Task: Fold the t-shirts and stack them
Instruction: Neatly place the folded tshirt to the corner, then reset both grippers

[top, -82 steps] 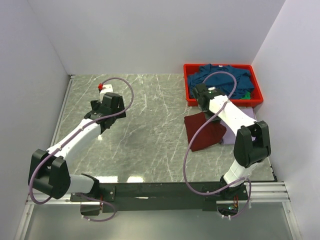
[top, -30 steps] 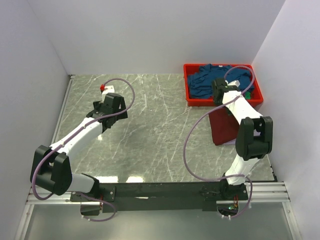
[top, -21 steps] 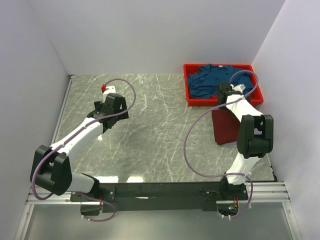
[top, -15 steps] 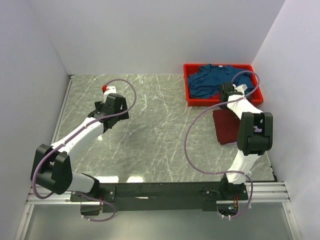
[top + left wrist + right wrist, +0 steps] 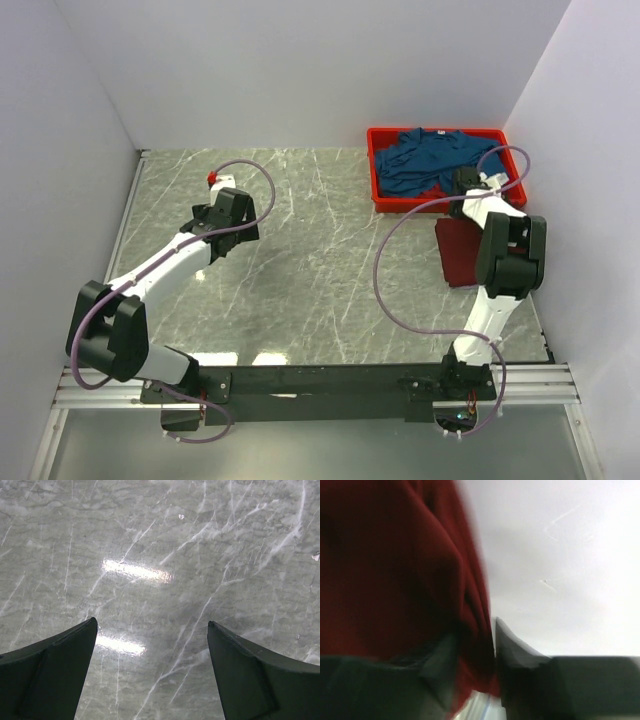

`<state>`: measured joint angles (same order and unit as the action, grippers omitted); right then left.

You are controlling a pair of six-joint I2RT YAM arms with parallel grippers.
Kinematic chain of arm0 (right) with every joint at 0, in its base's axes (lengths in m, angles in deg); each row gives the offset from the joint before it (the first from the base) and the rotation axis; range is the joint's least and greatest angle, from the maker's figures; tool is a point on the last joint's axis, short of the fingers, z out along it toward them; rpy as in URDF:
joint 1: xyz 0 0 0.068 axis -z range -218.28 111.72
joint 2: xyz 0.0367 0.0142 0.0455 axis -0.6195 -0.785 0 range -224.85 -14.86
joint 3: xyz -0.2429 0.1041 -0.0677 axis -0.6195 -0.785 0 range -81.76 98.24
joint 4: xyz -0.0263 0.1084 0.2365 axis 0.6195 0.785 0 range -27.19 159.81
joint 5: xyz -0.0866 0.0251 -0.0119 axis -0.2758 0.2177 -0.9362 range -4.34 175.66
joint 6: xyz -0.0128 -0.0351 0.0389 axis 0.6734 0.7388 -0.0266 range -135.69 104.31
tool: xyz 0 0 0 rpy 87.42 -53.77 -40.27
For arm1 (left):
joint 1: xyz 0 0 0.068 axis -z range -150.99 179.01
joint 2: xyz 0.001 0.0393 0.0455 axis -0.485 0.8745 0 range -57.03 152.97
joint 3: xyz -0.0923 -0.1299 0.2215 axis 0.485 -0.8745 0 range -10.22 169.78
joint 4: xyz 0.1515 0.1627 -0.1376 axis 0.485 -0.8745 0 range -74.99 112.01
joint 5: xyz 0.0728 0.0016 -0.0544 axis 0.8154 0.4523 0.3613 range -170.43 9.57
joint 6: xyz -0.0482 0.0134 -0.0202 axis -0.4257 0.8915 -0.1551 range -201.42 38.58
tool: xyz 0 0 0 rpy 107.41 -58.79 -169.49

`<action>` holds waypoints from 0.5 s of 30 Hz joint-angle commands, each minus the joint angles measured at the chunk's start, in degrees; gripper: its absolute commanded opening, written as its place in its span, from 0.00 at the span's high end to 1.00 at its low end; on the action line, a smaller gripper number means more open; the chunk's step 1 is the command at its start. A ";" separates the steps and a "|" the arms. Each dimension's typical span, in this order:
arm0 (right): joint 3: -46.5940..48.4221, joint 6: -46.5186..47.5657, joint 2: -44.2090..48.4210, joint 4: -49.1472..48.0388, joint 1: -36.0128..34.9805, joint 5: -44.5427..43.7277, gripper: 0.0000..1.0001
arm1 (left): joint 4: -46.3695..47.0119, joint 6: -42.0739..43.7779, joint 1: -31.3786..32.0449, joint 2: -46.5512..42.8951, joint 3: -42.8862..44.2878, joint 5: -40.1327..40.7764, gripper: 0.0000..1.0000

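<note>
Clearly, the maroon t-shirt [image 5: 390, 565] sits loose — inside the right tool [image 5: 475, 632].

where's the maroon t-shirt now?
Top view: maroon t-shirt lies at the far right of the table, just nearer than the red bin. Right wrist view shows its cloth between the fingers of the right gripper.

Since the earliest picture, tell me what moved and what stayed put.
The right gripper swung right past the red bin, dragging the maroon t-shirt from mid-table to the right wall, cloth still between its fingers. The left gripper stayed open over the marble table, barely shifting. The bin and its teal-blue t-shirts did not move.
</note>
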<state>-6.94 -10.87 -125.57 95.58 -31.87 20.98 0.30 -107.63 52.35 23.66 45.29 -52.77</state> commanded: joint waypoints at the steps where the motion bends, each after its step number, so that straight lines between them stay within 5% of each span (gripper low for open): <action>1: 4.53 -3.23 -0.64 1.31 1.93 -5.71 0.55 | 1.59 0.20 0.22 0.26 0.13 0.38 0.03; 4: 6.38 -7.54 -0.82 4.57 2.20 -7.29 0.42 | 1.67 0.11 0.22 0.44 0.04 0.29 0.03; 9: 9.80 -15.70 -0.20 12.29 2.29 -6.86 0.40 | 1.50 -0.06 0.22 0.44 0.22 0.11 0.04; 15: 11.48 -24.76 8.73 20.22 0.62 6.89 0.37 | 0.10 -0.68 0.22 0.88 1.09 -0.41 0.02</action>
<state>2.83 -27.52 -125.07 110.42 -30.10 21.08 0.10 -107.68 52.35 24.36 45.29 -52.79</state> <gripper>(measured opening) 0.614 0.973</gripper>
